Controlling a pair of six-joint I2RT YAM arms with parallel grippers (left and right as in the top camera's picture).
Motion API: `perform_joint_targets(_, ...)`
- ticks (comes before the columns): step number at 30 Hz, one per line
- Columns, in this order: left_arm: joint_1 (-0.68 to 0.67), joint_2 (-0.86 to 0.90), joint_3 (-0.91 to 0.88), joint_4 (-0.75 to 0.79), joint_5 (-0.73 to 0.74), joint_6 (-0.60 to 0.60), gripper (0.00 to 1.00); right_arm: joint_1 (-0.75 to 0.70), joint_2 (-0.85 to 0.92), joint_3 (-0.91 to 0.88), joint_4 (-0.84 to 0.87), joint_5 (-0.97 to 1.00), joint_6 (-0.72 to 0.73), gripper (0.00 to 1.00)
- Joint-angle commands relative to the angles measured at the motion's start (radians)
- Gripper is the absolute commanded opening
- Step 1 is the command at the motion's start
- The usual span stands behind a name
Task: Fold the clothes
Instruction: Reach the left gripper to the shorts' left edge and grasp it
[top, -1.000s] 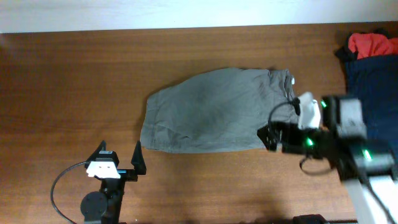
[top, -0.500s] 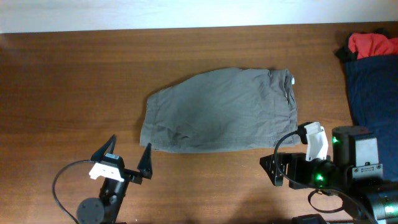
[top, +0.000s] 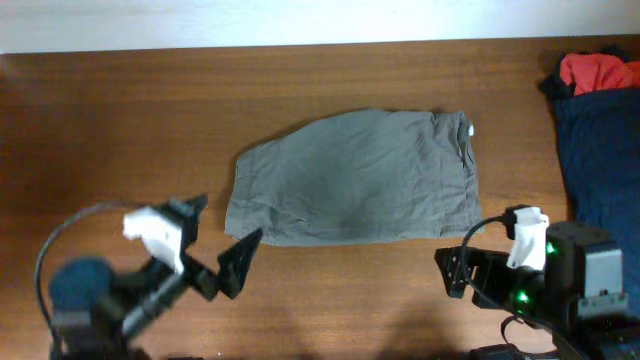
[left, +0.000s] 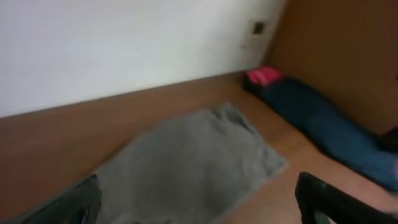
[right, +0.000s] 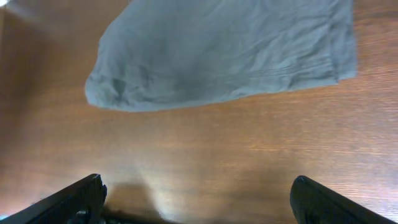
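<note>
The grey shorts (top: 355, 180) lay flat and wrinkled at the middle of the desk (top: 120, 120), waistband toward the right. At the right edge lay a navy garment (top: 600, 150), with a red garment (top: 597, 70) bunched at its far end. The left tool (top: 220, 228) hovered near the shorts' near left corner, spread wide and empty. The right tool (top: 447, 275), near the near right corner, was likewise wide and empty.

Under me lies a brown wooden table (top: 120, 120), its far edge meeting a plain white wall (left: 124, 43) with a small plate (left: 257, 27) near a brown side panel (left: 348, 43), and soft light glares off the wood.
</note>
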Motion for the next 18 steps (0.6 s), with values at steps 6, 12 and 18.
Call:
perform_joint_targets(6, -0.002, 0.323, 0.154, -0.11, 0.048, 0.088, 0.99, 0.006, -0.003, -0.007, -0.004, 0.062, 0.032, 0.99)
perform_joint_targets(12, -0.002, 0.576, 0.192, -0.248, -0.034, 0.169, 0.99, 0.006, -0.003, -0.007, -0.004, 0.062, 0.032, 0.99)
perform_joint_targets(18, -0.002, 0.764, 0.213, -0.243, -0.157, 0.159, 0.99, 0.006, -0.003, -0.007, -0.004, 0.062, 0.032, 0.99)
